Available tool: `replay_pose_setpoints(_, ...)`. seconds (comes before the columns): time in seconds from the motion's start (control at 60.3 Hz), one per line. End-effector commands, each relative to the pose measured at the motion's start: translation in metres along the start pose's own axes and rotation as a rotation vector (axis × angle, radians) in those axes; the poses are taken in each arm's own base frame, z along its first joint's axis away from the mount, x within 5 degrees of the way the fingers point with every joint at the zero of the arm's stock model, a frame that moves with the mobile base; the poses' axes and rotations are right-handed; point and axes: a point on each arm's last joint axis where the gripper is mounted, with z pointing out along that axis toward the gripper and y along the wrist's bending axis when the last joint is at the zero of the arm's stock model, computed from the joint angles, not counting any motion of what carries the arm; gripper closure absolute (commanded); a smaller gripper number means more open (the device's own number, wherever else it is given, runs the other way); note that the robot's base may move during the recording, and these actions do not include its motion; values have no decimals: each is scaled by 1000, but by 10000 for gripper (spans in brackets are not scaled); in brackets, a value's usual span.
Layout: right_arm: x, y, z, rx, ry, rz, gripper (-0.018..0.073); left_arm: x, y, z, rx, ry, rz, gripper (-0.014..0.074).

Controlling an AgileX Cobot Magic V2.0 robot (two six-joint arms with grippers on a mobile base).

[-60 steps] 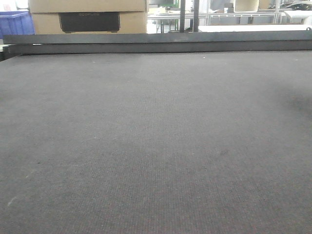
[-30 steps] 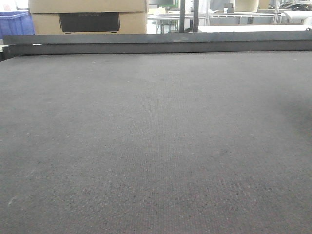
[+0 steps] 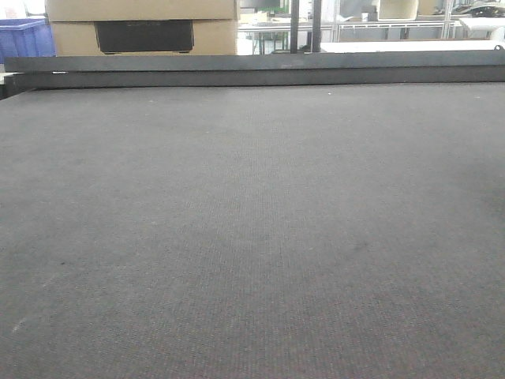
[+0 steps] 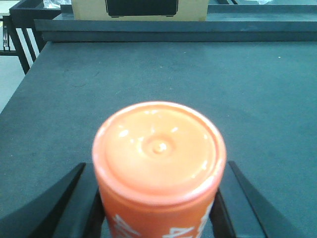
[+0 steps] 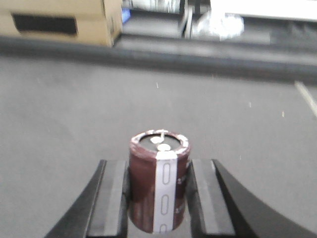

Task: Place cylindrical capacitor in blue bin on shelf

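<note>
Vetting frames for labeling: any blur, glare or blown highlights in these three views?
Right wrist: capacitor sharp, cardboard box and background smeared soft. Left wrist: orange container crisp, small glints on top. Front: grey mat evenly lit, far background overexposed.

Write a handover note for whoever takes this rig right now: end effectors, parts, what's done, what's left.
The left end effector is shut on an orange can.
The right end effector is shut on the cylindrical capacitor, held upright.
Done: capacitor gripped.
Left: carry it to the blue bin on the shelf and release.
The shelf is not in view. A blue crate shows beyond the table at the front view's left edge; I cannot tell whether it is the target.
</note>
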Motion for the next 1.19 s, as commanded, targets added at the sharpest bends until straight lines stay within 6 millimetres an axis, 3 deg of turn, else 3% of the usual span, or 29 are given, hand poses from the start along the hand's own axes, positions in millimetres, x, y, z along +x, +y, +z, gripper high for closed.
replay_pose_setpoints(0.0,-2,0,-6,1,-35,0,721,-4,-1,-3,4,-28,2,707)
replay_pose_setpoints(1.177,-2,0,-6,1,-35,0,721,-4,-1,-3,4,-28,2,707)
